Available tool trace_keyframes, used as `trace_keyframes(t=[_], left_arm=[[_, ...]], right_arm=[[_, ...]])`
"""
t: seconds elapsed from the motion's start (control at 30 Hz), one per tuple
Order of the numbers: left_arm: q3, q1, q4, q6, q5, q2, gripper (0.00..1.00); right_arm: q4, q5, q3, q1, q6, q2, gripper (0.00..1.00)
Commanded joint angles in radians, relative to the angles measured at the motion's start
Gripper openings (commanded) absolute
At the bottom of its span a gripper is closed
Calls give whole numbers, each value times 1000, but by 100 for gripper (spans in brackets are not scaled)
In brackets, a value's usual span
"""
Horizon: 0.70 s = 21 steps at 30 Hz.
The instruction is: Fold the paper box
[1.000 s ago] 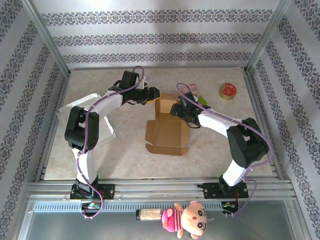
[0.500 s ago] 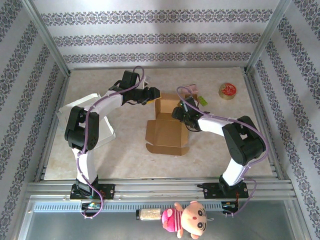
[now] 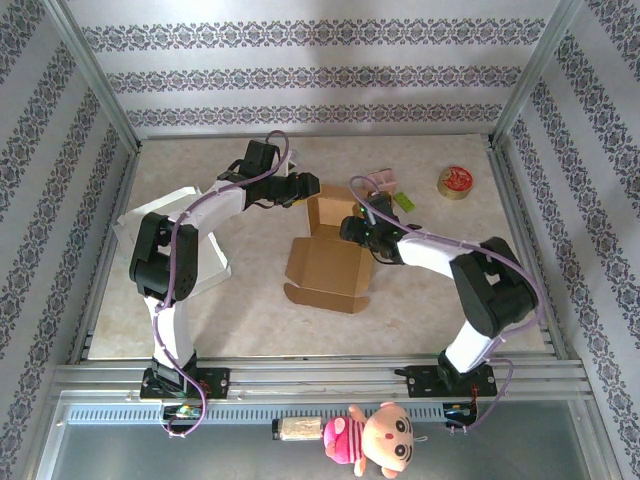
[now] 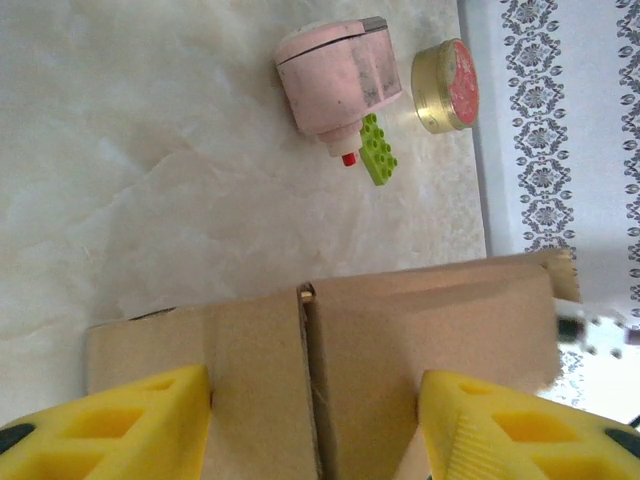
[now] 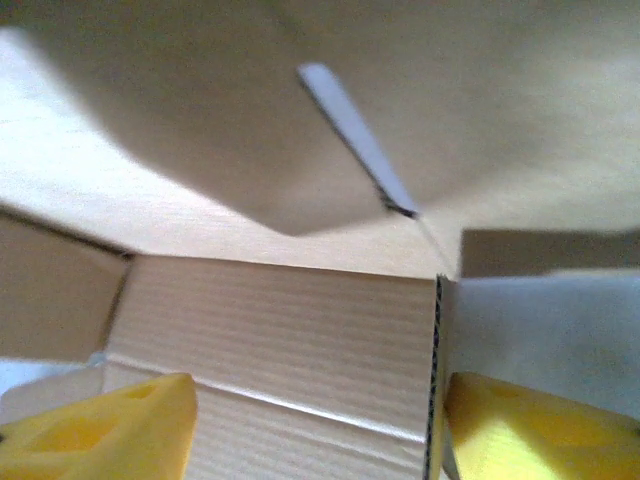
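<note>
The brown paper box lies open in the middle of the table, its back walls raised and its front flap flat. My left gripper is at the box's back left corner. In the left wrist view its yellow fingers stand apart over a cardboard panel with a seam, open. My right gripper is at the box's right wall. Its fingers are spread, open, with the inner cardboard between them and a corrugated edge beside the right finger.
Behind the box lie a pink object, a green brick and a round tin with a red lid. A white sheet is under the left arm. A plush doll sits on the near rail.
The box has shifted and turned a little to the left, front flap included. My right gripper has pushed closer into the box's right side and its jaws have narrowed somewhat. The left arm stays put.
</note>
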Motion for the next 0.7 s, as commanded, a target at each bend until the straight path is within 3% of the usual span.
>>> trace_keyframes(t=[0.0, 0.23, 0.47, 0.67], left_arm=[[15, -30, -60, 24, 6, -13, 56], [25, -31, -75, 28, -5, -24, 56], [37, -39, -87, 28, -12, -32, 56], [38, -42, -86, 29, -26, -65, 69]], right_arm=[[-46, -70, -22, 27, -172, -160, 74], [-154, 34, -123, -3, -249, -438, 85], [-232, 293, -116, -60, -213, -422, 88], [-169, 232, -42, -111, -246, -241, 68]])
